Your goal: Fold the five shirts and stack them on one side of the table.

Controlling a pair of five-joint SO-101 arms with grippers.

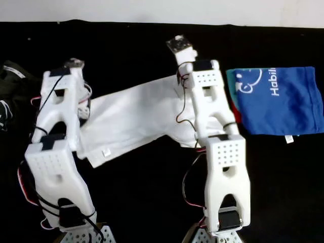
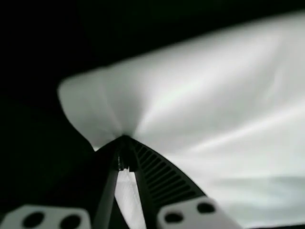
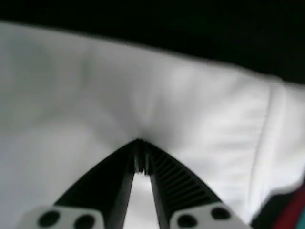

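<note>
A white shirt (image 1: pixel 134 119) lies stretched across the middle of the black table between the two arms. My left gripper (image 2: pixel 125 139) is shut on the white shirt (image 2: pixel 200 109) at its left edge, where the cloth bunches into folds at the fingertips. My right gripper (image 3: pixel 139 142) is shut on the white shirt (image 3: pixel 95 95) near its right end. In the high view the left arm (image 1: pixel 58 116) stands over the shirt's left end and the right arm (image 1: pixel 212 109) over its right end. A folded blue shirt (image 1: pixel 281 101) tops a stack at the right.
Teal and red cloth (image 1: pixel 234 101) peeks out under the blue shirt at the stack's left edge. A dark garment (image 1: pixel 12 93) lies at the table's left edge. Red cloth (image 3: pixel 286 214) shows at the corner of the right wrist view. Bare black table (image 1: pixel 147 192) spreads between the arm bases.
</note>
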